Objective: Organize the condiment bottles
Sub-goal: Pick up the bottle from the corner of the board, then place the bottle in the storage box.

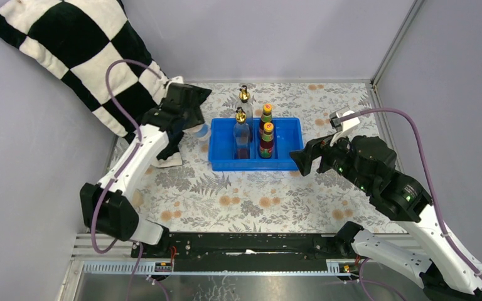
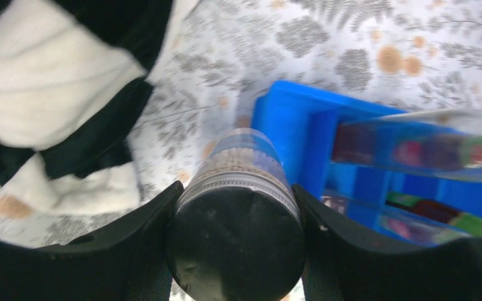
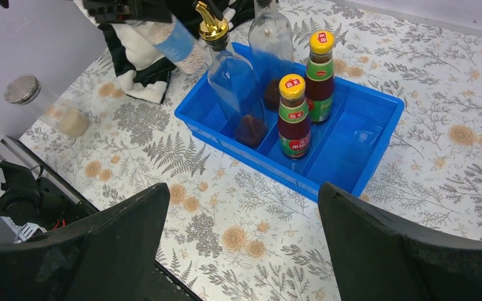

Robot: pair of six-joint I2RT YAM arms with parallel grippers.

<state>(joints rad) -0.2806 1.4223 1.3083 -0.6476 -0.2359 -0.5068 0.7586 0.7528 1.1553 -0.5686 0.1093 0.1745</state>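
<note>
My left gripper [image 2: 236,191] is shut on a black-capped shaker [image 2: 235,238] with a pale filling and holds it above the table just left of the blue tray [image 1: 289,164]. Two clear gold-spouted bottles [image 3: 235,88] [image 3: 270,37] stand in one column of the tray, and two dark orange-capped bottles [image 3: 293,116] [image 3: 319,75] in the column beside them. A silver-lidded clear jar [image 3: 44,106] stands on the table near the left arm's base. My right gripper [image 3: 241,238] hangs open over the cloth in front of the tray's right end, holding nothing.
A black-and-white checked pillow [image 1: 69,50] leans in the back left corner, close to the left gripper [image 1: 194,122]. Grey walls close in both sides. The tray's right-hand compartments [image 3: 358,138] hold nothing. The floral cloth [image 1: 251,200] covers the table.
</note>
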